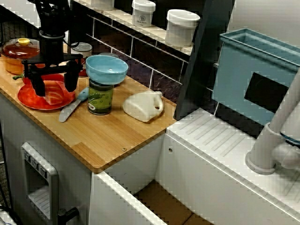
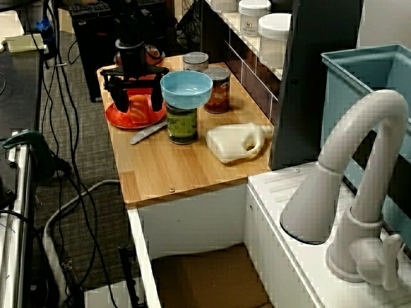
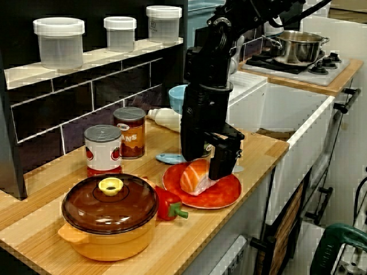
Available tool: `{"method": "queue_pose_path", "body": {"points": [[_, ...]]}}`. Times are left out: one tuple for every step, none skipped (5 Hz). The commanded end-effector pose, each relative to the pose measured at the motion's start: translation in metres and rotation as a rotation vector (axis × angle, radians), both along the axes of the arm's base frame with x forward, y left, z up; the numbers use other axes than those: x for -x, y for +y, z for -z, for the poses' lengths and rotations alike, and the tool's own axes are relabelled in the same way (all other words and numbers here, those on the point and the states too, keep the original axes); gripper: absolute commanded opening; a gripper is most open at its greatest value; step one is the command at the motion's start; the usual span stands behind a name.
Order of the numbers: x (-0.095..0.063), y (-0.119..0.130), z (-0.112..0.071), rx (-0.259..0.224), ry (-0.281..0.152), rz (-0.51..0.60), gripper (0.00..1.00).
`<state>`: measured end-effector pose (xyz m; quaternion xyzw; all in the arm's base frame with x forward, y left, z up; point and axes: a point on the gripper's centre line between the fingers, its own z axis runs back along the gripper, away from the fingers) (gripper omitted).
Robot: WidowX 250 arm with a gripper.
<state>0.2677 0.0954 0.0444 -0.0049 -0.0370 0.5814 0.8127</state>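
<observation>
Wooden table [image 3: 258,152] is carrying a red plate [image 3: 226,193]; jaws are hanging apart, straddling the salmon piece [image 3: 192,177] lying on it, aligned across its width.

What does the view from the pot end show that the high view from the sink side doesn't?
Only the view from the pot end: a steel pot on the stove.
Only the high view from the sink side: the green can under the blue bowl, and the white faucet.
Both: the open gripper over the salmon piece on the red plate, the lidded orange pot, and the white jug.
</observation>
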Motion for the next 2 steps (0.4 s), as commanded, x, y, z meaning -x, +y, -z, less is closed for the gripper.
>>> {"method": "queue_pose_path", "body": {"points": [[-0.0014, 0.0062, -0.0115, -0.024, -0.035, 0.028, 1.00], [0.0002, 0.0080, -0.0091, -0.034, -0.033, 0.033, 1.00]]}}
